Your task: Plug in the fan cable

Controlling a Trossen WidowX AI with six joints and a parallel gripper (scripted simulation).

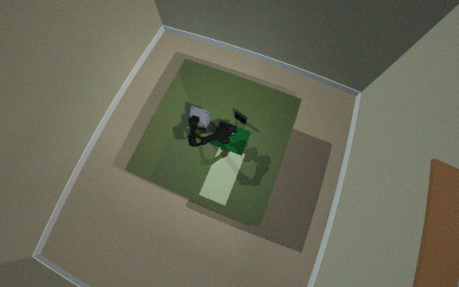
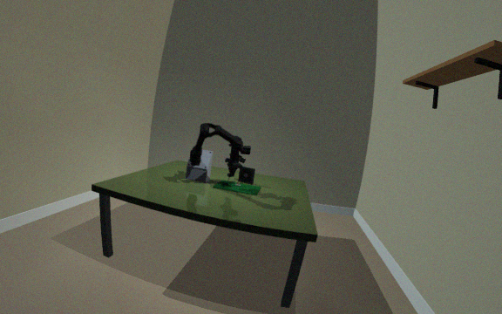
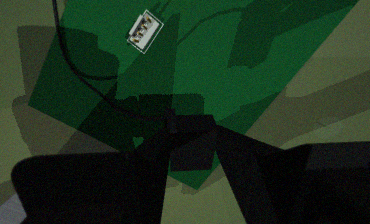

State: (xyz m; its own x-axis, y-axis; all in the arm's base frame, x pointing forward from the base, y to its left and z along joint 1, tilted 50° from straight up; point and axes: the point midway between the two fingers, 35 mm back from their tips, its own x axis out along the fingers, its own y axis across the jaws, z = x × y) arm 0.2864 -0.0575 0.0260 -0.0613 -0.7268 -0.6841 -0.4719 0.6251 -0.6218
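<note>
The green board [image 1: 242,148] [image 2: 251,189] [image 3: 206,75] lies on the table. The white four-pin fan header [image 3: 145,31] stands on it, its pins bare, at the upper left of the wrist view. My gripper [image 2: 231,175] [image 3: 191,131] is shut on the dark cable plug [image 3: 193,122] and holds it above the board. In the wrist view the plug is well below and right of the header, apart from it. The black cable [image 3: 61,46] curves from the plug to the upper left. The plug's lower end and its height above the board are hard to tell.
The black fan [image 1: 240,116] [image 2: 247,175] stands upright just beyond the board. The light grey panel [image 1: 200,113] [image 2: 207,160] is by the arm's base. A wooden shelf [image 1: 445,223] [image 2: 464,65] hangs on the right wall, far from the arm. Arm shadows cross the board.
</note>
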